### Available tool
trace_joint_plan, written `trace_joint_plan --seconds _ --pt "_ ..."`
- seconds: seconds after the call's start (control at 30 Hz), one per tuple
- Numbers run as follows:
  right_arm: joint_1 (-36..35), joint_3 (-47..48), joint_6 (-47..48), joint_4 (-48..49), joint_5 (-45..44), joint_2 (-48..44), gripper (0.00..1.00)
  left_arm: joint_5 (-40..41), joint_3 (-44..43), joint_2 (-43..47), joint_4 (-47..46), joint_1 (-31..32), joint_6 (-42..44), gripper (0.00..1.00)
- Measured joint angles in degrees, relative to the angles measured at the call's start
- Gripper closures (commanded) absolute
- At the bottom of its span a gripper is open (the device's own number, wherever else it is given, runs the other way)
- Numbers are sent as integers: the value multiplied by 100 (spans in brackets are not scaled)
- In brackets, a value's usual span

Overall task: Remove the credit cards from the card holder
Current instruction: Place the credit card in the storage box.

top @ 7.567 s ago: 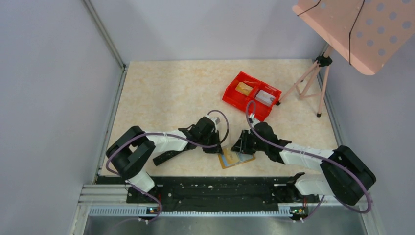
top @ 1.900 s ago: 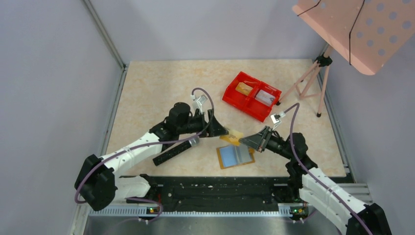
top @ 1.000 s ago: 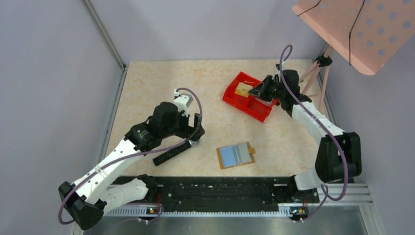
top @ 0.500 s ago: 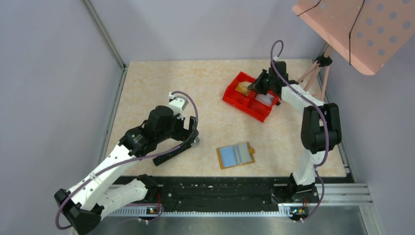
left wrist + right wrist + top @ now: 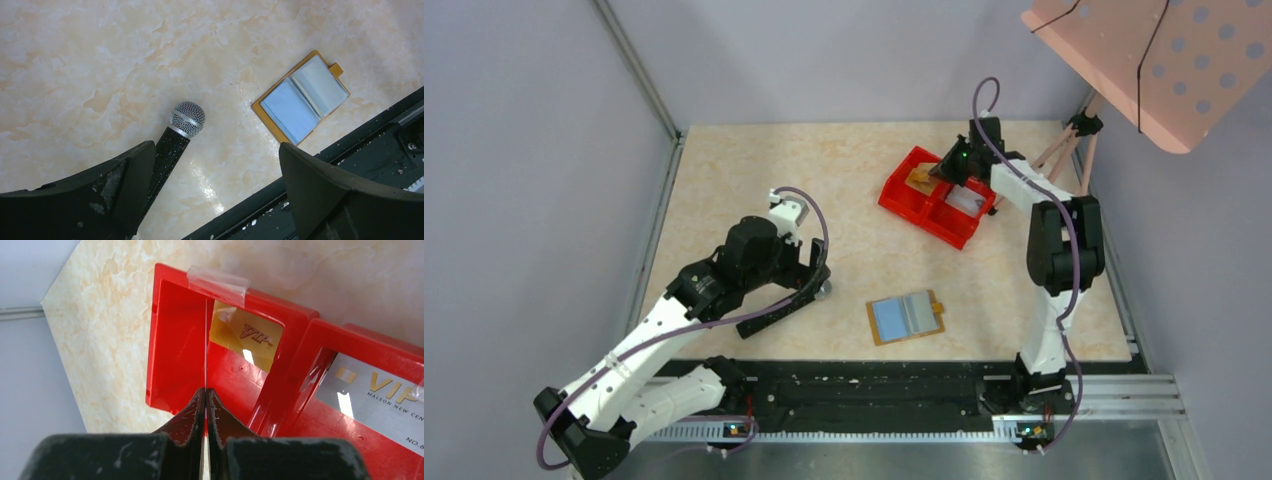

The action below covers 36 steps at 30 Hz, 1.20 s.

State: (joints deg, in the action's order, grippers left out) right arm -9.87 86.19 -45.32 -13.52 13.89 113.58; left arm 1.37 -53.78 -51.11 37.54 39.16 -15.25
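Note:
The card holder lies open on the table near the front edge, tan outside and light blue and grey inside. My right gripper hangs over the left compartment of the red tray, shut on a credit card that shows edge-on as a thin line rising from the gripper. A gold card lies in that compartment and a silver card in the right one. My left gripper hovers open and empty, left of the holder.
A black microphone with a silver mesh head lies under my left gripper. A pink perforated board on a tripod stands at the back right, close to the tray. Walls bound the table on three sides.
My right arm carried a card from the holder up to the red tray and now holds it over the left compartment. My left arm drew back left and stays open.

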Motion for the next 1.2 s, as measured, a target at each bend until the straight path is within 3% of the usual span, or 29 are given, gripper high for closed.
trace_joint_plan --seconds 0.37,0.53,1.2 --pt "17 507 -96 -313 -140 472 100 -24 2 0 0 0 0 1" --pt "79 511 -140 -376 -144 562 92 -24 2 0 0 0 2 1" --pt "155 778 -181 -501 -260 704 83 -26 4 24 0 0 4 1"
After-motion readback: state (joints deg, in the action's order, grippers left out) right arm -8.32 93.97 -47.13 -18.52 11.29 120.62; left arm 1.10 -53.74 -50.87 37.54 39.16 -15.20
